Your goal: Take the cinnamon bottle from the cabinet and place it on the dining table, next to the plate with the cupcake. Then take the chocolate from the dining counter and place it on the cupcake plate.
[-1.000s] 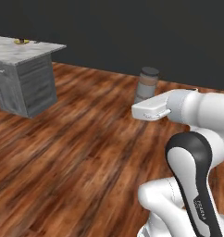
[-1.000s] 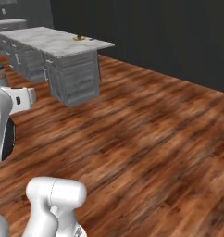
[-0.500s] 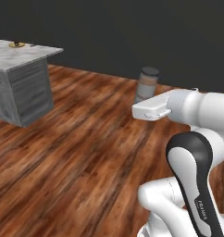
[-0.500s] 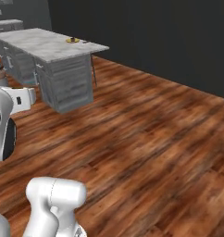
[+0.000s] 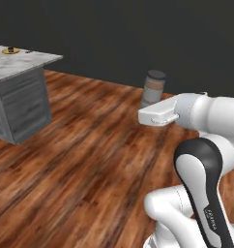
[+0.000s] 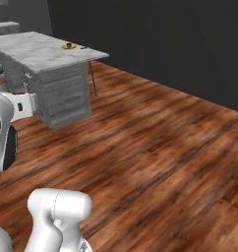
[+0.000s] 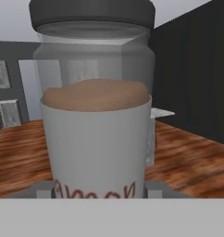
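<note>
Hand view showed the cinnamon bottle (image 7: 96, 115) standing upright and very close, right between the fingers of the end effector (image 7: 100, 189), which was clamped on its sides near the bottom. From the left base view the bottle (image 5: 152, 89) was up in the air over the wood floor. The counter (image 5: 23, 63) with the plate (image 5: 11, 50) lay well apart, ahead and to the left, so the bottle had to go that way.

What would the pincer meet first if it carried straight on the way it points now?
Nothing near: past the grey-capped cinnamon bottle in the pincer, wooden floor and a dark wall lie ahead, though depth is unclear.
</note>
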You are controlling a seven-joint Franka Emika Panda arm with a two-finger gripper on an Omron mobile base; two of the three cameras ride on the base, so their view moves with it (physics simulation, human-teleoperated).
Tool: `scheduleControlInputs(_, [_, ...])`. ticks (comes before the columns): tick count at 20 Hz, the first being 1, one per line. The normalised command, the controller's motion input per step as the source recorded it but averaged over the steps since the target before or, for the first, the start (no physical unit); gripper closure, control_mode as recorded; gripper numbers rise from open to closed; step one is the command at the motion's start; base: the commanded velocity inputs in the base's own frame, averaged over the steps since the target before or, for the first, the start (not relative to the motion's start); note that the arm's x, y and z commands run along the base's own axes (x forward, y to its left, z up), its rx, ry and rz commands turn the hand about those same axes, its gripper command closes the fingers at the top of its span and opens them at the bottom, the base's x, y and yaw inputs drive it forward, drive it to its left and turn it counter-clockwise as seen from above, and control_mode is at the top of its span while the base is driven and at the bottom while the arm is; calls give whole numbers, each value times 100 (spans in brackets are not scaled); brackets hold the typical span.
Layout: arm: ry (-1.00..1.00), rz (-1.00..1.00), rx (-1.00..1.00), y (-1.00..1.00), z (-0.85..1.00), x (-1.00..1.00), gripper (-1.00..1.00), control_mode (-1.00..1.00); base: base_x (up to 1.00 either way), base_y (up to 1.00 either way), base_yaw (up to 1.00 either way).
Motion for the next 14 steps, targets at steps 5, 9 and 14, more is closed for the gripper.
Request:
scheduleControlInputs(5, [0,0,0,0,0,0,100,100,90,-8,3])
scheduleControlInputs(9, [0,0,0,0,0,0,100,100,91,-4,2])
scheduleControlInputs(14, [0,0,0,0,0,0,100,100,93,0,0])
